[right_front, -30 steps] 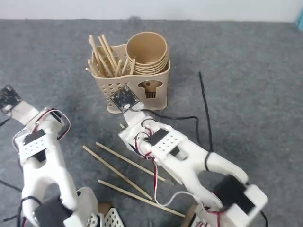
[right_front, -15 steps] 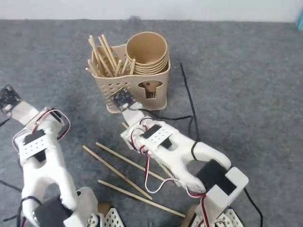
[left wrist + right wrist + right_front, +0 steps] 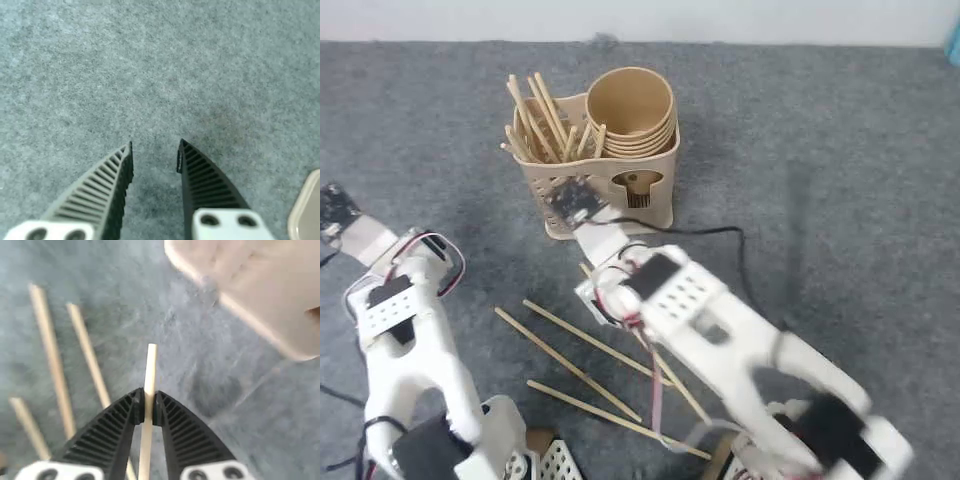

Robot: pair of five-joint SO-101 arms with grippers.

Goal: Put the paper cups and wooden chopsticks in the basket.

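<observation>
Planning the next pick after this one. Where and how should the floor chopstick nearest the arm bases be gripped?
I'd grip the nearest chopstick on its half toward the left arm, coming straight down with jaws across it. It lies flat on the carpet, thin and long, and there the neighbouring chopstick lies apart; farther along they nearly meet.
</observation>
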